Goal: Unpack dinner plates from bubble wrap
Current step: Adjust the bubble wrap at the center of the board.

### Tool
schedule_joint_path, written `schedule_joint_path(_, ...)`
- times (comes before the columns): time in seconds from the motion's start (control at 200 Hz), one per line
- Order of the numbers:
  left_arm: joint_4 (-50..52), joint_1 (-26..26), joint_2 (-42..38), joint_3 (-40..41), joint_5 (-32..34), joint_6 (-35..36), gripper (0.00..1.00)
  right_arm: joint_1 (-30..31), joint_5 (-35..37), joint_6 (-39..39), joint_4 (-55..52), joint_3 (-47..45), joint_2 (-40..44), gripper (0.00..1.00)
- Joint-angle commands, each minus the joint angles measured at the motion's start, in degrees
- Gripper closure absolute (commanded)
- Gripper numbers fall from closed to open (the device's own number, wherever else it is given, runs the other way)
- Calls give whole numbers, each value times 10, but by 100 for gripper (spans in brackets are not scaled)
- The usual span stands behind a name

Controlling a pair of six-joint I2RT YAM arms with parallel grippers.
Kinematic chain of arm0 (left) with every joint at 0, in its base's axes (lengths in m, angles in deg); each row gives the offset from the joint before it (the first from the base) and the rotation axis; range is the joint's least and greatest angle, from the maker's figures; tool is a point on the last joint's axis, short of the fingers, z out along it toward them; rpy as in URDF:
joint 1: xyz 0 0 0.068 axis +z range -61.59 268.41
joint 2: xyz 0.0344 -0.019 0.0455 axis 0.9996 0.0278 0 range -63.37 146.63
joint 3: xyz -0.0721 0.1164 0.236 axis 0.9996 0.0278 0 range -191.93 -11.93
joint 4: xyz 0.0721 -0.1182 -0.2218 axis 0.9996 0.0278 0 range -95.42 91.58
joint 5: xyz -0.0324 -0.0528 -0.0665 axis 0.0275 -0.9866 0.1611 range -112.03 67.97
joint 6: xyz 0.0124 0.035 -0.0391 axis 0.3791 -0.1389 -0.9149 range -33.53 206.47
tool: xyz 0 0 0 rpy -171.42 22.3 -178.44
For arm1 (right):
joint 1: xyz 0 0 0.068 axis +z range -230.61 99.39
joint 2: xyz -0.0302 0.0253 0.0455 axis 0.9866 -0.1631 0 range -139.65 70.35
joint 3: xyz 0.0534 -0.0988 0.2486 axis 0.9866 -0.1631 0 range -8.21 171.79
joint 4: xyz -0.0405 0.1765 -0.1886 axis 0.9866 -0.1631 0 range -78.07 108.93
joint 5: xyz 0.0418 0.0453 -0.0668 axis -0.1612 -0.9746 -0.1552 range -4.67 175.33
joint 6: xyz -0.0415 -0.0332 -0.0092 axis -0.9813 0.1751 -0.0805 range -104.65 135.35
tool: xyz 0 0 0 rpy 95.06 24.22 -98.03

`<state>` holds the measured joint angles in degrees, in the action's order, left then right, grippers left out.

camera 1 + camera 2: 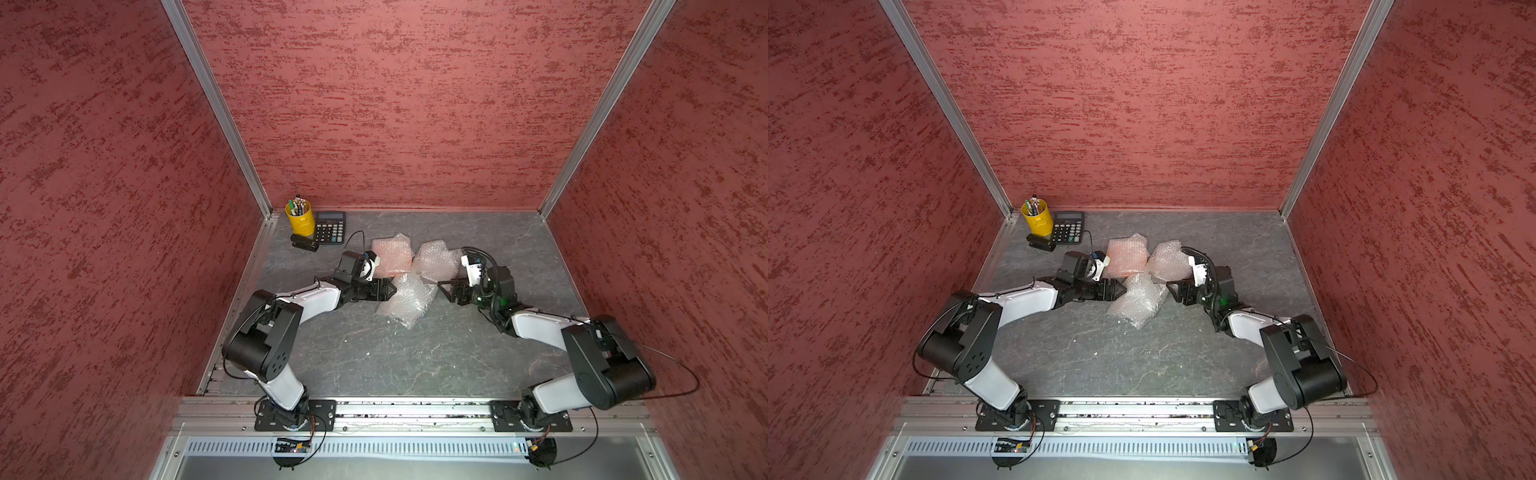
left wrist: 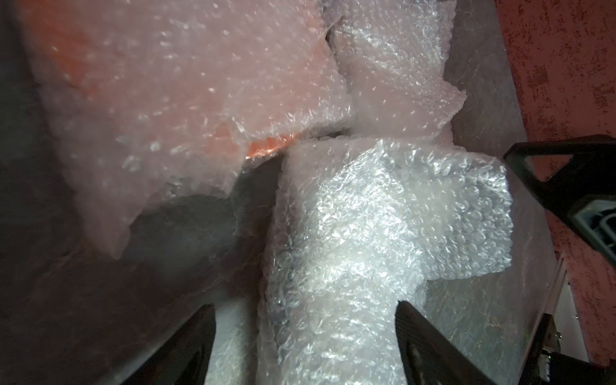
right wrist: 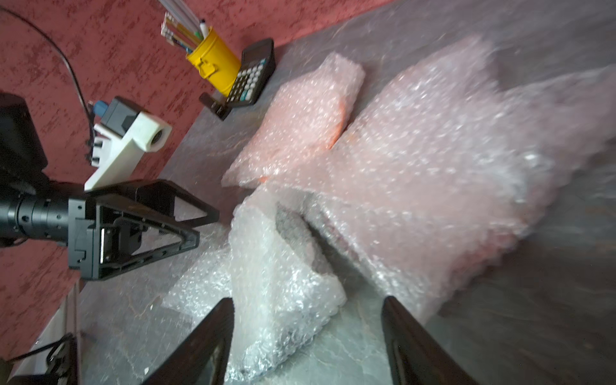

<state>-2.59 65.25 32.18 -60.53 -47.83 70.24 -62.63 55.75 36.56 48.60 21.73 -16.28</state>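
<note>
Lying where, the bubble wrap? (A)

Three bundles are sitting on the grey tabletop (image 1: 415,361), clustered just past its middle and touching one another: a far-left bundle (image 1: 388,257), a far-right bundle (image 1: 436,259) and a near bundle (image 1: 405,301). (B)

Is any plate showing? (A)

An orange plate (image 2: 270,146) is peeking out at the near edge of the far-left bundle, which is glowing pinkish-orange through the wrap. The far-right bundle is looking pale pink and the near bundle whitish. What those two are holding I cannot tell. (B)

And the grippers? (A)

The left gripper (image 1: 390,289) is reaching in from the left and the right gripper (image 1: 440,283) from the right, both pointing at the near bundle. In each wrist view the fingers are standing apart, with that bundle's wrap lying loose between them. (B)

Anything else around? (A)

A yellow pen cup (image 1: 300,216), a calculator (image 1: 329,227) and a black stapler (image 1: 304,242) are standing in the far-left corner, apart from the bundles. (B)
</note>
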Motion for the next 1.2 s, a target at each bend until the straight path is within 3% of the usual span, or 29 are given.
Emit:
schedule_joint_path(0.0, -12, -2, 17, -13, -38, -18, 18, 18, -34, 24, 25, 23, -33, 35)
schedule_joint_path(0.261, 6, -12, 40, -14, -43, -19, 31, 39, -27, 46, 41, 51, -85, 47)
schedule_joint_path(0.371, 8, -18, 37, -4, -51, -23, 41, 45, -24, 47, 37, 62, -103, 53)
schedule_joint_path(0.481, 16, -26, 27, 9, -58, -33, 47, 52, -22, 44, 27, 71, -114, 54)
schedule_joint_path(0.942, 26, -92, -102, 119, 8, -96, 46, 93, -24, 23, 0, 105, -142, 56)
schedule_joint_path(1.197, 102, -105, -170, 109, 93, -86, 36, 96, 35, 24, -5, 86, -89, 51)
